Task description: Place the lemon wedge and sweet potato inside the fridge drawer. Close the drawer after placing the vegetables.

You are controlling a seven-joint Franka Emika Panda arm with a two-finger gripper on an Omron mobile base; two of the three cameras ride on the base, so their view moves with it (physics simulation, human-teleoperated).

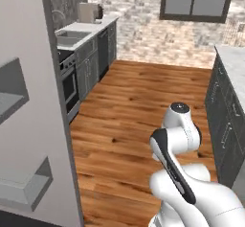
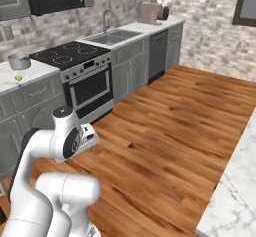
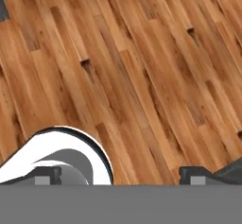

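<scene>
Fingers are seen spread wide in the hand view, the gripper (image 3: 120,176) aimed down at bare wooden floor (image 3: 142,76), with nothing between the tips and nothing held. The lemon wedge (image 2: 18,78) is found in the right base view as a tiny yellow-green speck on the pale counter (image 2: 30,73), just in front of a small grey pot (image 2: 19,61) and left of the black stove top (image 2: 67,53). The key relation is judged as follows: the wedge lies up on the counter, off to the left of and beyond the arm (image 2: 55,146), while the fingers point at the floor, well apart from it. A lift and a turn toward that counter are therefore likely needed before any grasp. The wedge's long axis cannot be told, as it is too small. Only one arm is present, so no choice of hand arises. In the left base view a tall pale fridge panel (image 1: 38,125) with grey shelf bins (image 1: 26,190) is seen at the left edge, on the same side of the arm as the counter. No brand, label or writing can be read anywhere.
</scene>
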